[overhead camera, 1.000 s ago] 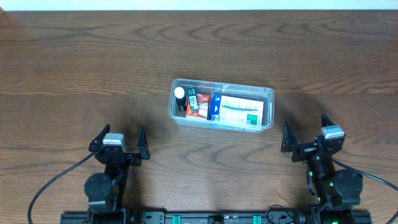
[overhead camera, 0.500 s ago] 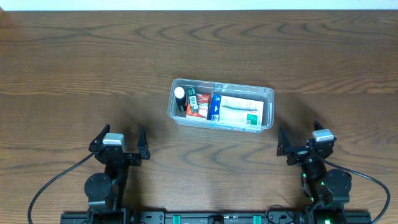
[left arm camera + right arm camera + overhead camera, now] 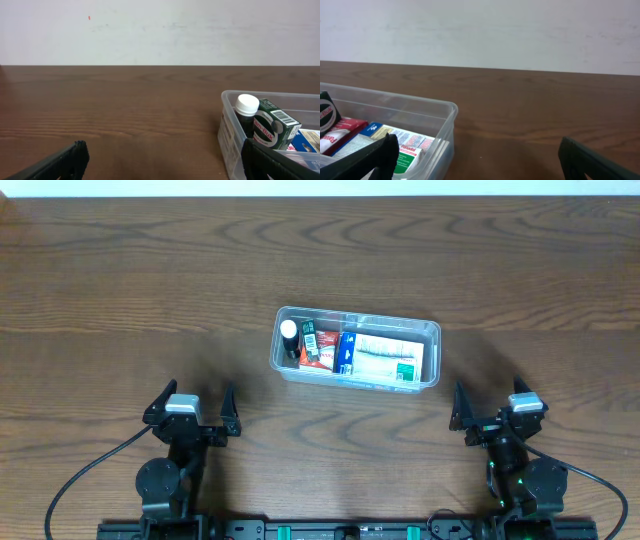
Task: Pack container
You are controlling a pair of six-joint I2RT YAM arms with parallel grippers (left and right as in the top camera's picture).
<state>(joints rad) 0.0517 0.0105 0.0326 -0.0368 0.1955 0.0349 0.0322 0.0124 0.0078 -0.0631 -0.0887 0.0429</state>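
Sitting folded back, left tool [image 3: 200,390] and right tool [image 3: 488,388] gape empty toward the container [image 3: 276,350]

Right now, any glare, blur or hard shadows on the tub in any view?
Overhead: sharp, even light, only faint highlights on the container rim, soft shadows on the table. Left wrist: container cropped at the right edge, left gripper fingers dark and slightly soft. Right wrist: container cropped at the left edge, its clear wall a little hazy, no strong glare.
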